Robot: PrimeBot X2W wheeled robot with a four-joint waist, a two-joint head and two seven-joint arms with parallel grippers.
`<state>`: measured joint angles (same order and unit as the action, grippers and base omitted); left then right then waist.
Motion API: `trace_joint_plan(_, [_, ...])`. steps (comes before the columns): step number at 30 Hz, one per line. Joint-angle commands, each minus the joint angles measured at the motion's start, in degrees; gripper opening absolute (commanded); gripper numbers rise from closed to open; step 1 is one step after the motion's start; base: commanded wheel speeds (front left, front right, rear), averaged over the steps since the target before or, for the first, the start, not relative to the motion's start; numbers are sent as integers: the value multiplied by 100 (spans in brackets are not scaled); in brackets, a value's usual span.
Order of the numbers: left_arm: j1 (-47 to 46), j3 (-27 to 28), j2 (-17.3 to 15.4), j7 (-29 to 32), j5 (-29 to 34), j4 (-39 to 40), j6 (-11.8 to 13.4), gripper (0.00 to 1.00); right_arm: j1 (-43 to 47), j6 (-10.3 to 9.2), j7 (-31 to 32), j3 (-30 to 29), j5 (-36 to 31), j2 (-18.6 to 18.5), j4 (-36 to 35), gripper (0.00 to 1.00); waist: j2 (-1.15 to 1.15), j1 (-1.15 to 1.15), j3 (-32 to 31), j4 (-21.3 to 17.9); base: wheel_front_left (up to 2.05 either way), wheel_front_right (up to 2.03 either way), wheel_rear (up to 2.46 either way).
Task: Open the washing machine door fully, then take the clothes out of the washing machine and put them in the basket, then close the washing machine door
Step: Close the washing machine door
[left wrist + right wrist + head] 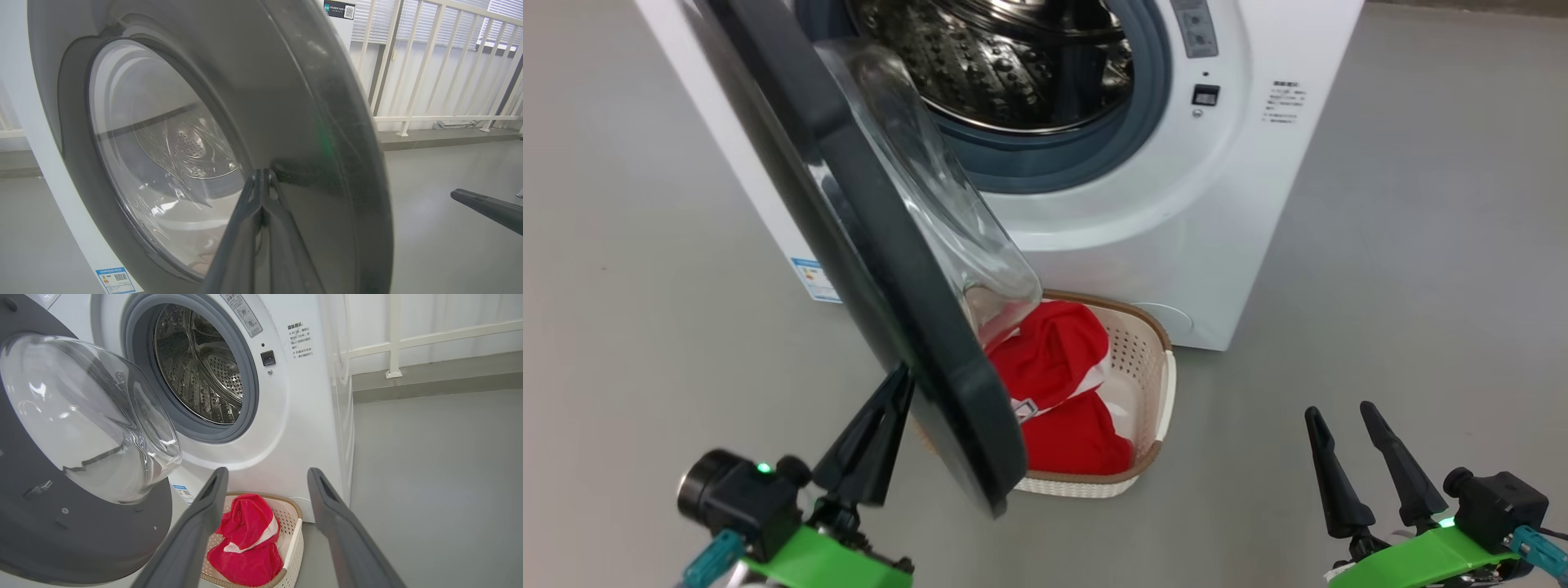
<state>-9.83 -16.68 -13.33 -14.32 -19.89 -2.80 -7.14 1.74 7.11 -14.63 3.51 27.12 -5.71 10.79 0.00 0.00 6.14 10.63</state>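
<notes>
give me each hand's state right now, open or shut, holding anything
Left hand: shut, empty, tips at the door's outer face.
Right hand: open, empty.

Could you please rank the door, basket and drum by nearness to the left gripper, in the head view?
1. washing machine door, right beside the left gripper.
2. basket, on the floor beyond the door.
3. drum, up inside the washing machine.

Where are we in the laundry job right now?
Done: the red clothes lie in the basket, and the drum looks empty. In hand: the left gripper, fingers shut, sits at the outside of the door. Left: shutting it; it stands partly open.
</notes>
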Motion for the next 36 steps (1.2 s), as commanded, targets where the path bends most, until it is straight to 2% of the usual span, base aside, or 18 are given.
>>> trace_joint_plan(1, [-417,98,0,-68,17,73,-35,0,-216,37,-37,121,-17,-32,-147,100,0,0,142,-198,0,0,0])
trace_joint_plan(15, [-1957,-184,325,-68,84,-1080,-35,0,-526,37,-37,72,30,123,-195,100,0,0,709,-951,0,0,0])
trace_joint_plan(27, [-3388,-103,385,-68,-195,-1834,-35,0,-915,37,-37,20,94,246,-257,100,0,0,1345,-1498,0,0,0])
trace_joint_plan(36, [-4026,-3,384,-68,-222,-2276,-35,0,-1082,37,-37,17,128,277,-250,100,0,0,1511,-1728,0,0,0])
